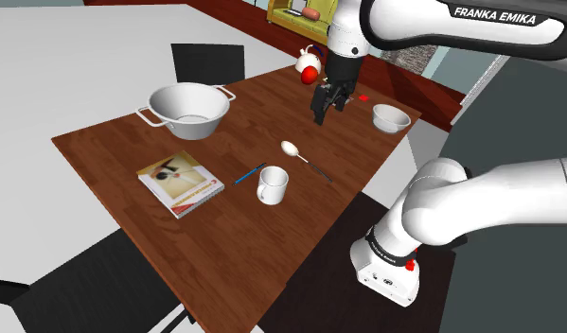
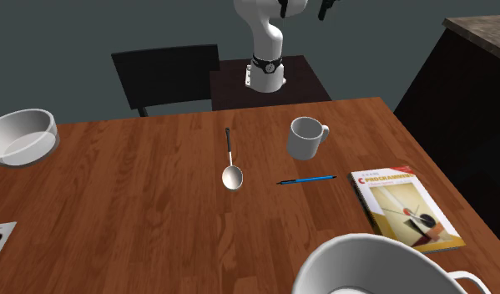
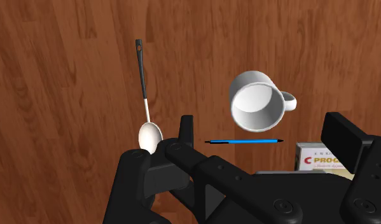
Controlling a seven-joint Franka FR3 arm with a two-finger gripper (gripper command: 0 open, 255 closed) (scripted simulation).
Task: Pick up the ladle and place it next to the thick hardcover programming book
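Observation:
The ladle (image 1: 305, 161) lies flat on the wooden table (image 1: 224, 236): a pale bowl on a thin shaft with a dark handle end. In the second exterior view the ladle (image 2: 230, 163) lies left of a white mug (image 2: 305, 138). The programming book (image 1: 180, 184) has a white, yellow and red cover and lies near the table's edge; its title shows on the book (image 2: 404, 209). My gripper (image 1: 327, 112) hangs open high above the table, toward the ladle's bowl end. In the wrist view the ladle (image 3: 144, 95) lies below and beside my gripper (image 3: 265, 135), with nothing between the fingers (image 3: 345, 137).
A white mug (image 1: 272, 184) and a blue pen (image 1: 250, 176) lie between ladle and book. A large two-handled white pot (image 1: 188, 109) stands at the far side, with a small white bowl (image 1: 391, 117) and a white teapot (image 1: 309, 64) near the arm. A black chair (image 1: 207, 62) stands behind the table.

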